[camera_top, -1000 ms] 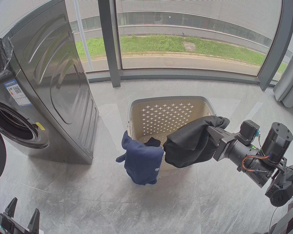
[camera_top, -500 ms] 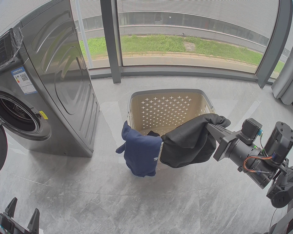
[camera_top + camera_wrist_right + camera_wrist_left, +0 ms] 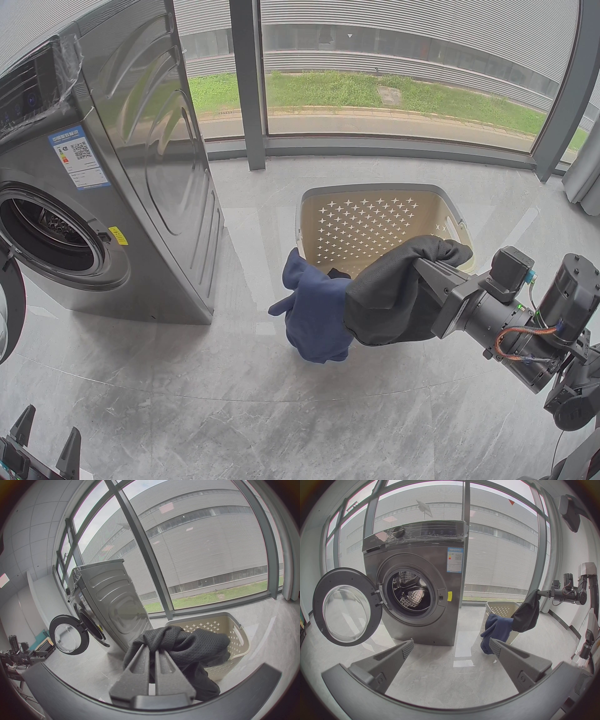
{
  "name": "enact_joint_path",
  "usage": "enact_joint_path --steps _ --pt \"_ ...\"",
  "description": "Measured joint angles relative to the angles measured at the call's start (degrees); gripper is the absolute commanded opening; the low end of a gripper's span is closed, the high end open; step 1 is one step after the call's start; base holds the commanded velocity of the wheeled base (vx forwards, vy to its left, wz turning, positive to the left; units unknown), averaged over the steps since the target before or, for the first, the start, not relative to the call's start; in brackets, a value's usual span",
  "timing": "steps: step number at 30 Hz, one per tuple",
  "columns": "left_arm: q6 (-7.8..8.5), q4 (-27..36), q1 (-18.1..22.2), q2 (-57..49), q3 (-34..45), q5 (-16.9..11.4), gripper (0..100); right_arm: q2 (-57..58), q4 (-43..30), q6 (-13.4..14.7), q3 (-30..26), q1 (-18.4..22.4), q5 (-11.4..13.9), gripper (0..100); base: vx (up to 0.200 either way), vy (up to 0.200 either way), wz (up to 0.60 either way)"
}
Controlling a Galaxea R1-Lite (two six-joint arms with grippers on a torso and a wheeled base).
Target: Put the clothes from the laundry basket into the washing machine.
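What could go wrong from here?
1. The black garment hangs from the right gripper beside the blue garment draped over the laundry basket rim; carrying it off may drag the blue one onto the floor.
2. Its loose hanging bulk could catch on the washing machine opening instead of going in.

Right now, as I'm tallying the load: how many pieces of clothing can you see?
2. A black garment hangs from the right tool near the basket; a blue garment drapes over its rim. More may be hidden inside.
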State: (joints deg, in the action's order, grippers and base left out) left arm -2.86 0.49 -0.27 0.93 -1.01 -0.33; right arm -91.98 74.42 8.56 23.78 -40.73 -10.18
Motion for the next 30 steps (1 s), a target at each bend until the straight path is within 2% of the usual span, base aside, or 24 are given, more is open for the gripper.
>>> enact_joint_path --steps 13,22,30 --pt "-0.04 -0.11 -0.04 0.01 0.00 -0.02 100 -0.24 2.10 0.06 0.17 -0.23 -0.07 0 0.000 0.200 0.00" --pt "-0.06 -0.06 0.02 0.04 0.00 0.00 100 -0.27 2.22 0.06 0.28 -0.01 -0.02 0 0.000 0.000 0.00" --pt "-0.04 -0.06 0.00 0.04 0.00 0.00 100 -0.27 2.21 0.06 0.27 0.40 0.04 0 -0.200 0.000 0.00"
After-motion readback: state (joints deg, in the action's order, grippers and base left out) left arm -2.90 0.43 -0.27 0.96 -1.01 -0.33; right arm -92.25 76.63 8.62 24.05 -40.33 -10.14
